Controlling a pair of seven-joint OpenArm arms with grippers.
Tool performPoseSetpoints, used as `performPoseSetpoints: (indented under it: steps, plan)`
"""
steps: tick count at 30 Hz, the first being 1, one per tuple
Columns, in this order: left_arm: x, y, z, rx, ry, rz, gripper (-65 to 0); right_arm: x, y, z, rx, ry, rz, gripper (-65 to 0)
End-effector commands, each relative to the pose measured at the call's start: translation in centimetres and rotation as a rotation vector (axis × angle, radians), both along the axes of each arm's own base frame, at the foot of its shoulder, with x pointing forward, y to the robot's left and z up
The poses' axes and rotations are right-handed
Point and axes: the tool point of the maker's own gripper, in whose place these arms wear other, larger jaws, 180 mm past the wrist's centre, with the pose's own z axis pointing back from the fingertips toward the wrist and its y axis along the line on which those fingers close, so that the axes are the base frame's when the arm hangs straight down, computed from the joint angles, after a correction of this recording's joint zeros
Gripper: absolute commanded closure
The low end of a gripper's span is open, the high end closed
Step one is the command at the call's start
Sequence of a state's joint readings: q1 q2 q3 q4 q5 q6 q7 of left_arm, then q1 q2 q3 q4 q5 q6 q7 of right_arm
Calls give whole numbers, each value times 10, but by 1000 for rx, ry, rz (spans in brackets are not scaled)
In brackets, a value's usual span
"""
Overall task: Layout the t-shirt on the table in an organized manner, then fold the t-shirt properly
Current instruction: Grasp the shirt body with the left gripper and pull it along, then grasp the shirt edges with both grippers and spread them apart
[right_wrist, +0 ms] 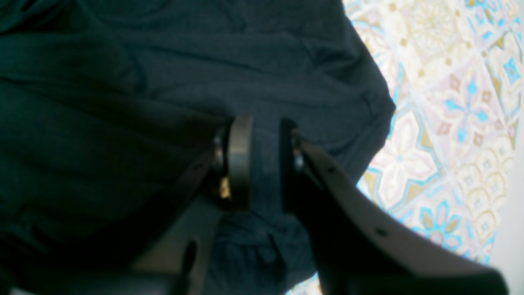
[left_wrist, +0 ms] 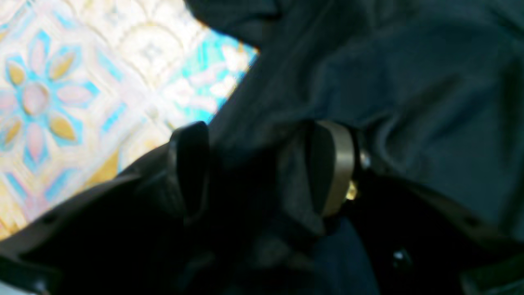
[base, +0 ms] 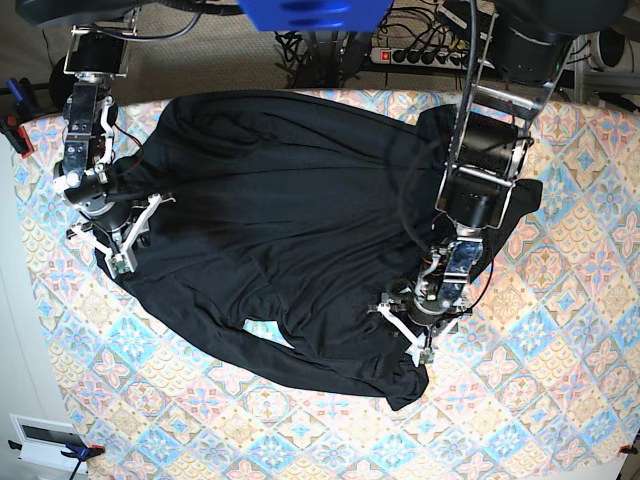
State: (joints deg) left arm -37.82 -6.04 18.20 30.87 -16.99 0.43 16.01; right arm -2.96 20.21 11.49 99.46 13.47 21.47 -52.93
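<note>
one pincer is down on the t-shirt (base: 290, 220), which lies rumpled across the desk (base: 560, 400). my left pincer (left_wrist: 262, 172) is spread wide with cloth between the jaws, not pinched; my right pincer (right_wrist: 266, 164) is raised above the cloth, nearly closed and empty. i judge spreading goes best by pulling outward, low and even. beyond, cables (base: 420, 40) crowd the far edge.
</note>
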Motion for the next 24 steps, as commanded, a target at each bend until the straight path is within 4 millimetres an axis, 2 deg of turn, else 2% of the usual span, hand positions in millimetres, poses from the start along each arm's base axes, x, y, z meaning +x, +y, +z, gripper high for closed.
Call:
performPoseSetpoints:
  steps: [1, 6, 8, 10, 13, 15, 17, 19, 24]
  plan:
    - [15, 3, 18, 4, -44, 8, -361, 8, -6, 15, -20, -41, 2, -109]
    - [13, 10, 10, 50, -50, 3, -359, 7, -6, 15, -22, -32, 0, -109]
    - [12, 11, 9, 62, -49, -3, -337, 7, -6, 14, -22, -29, -1, -109]
    - [12, 14, 9, 65, -49, 0, -268, 7, -6, 14, -22, -29, -1, -109]
    - [16, 21, 14, 70, -65, 12, -101, 7, -6, 14, -22, -29, -1, -109]
    - [17, 39, 17, 85, -69, 37, 0, 7, -5, 14, -22, -28, 2, -109]
    - [26, 60, 31, 115, -95, 80, 0, 7, -4, 16, -23, -33, 6, -109]
    - [30, 90, 42, 144, -123, 161, -28, 9, -2, 20, -24, -46, 11, -109]
    - [24, 187, 73, 200, -226, 398, -33, 10, 2, 27, -30, -65, 23, -109]
